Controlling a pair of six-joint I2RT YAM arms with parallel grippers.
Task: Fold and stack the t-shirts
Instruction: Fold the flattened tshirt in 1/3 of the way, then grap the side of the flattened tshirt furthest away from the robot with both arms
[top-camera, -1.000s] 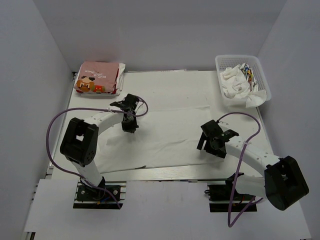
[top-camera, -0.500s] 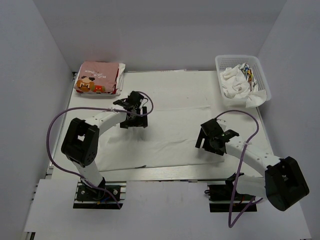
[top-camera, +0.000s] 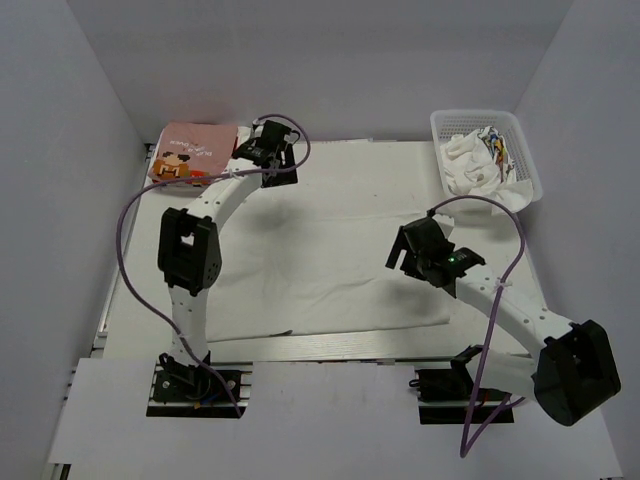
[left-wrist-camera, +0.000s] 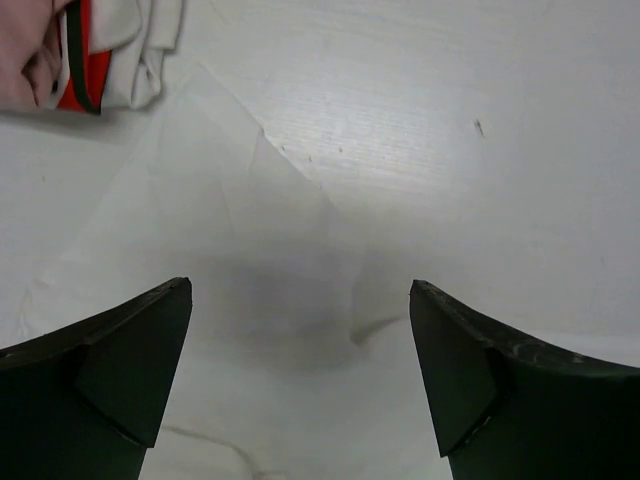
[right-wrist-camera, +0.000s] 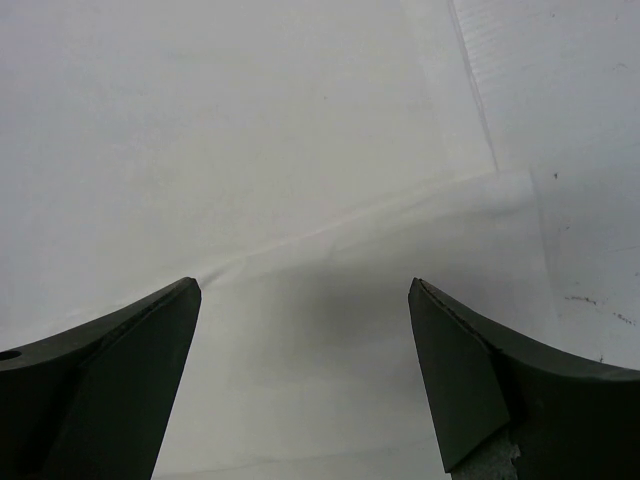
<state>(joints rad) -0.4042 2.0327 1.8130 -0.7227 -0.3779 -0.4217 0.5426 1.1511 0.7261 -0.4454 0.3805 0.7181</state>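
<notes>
Left tool (left-wrist-camera: 300, 290), right tool (right-wrist-camera: 305, 287): wide open

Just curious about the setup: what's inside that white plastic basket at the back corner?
The white lattice basket holds crumpled white cloth with a multicoloured printed patch. Anything beneath the cloth is covered.

Matt white cloth t-shirt (top-camera: 330, 250)
</notes>
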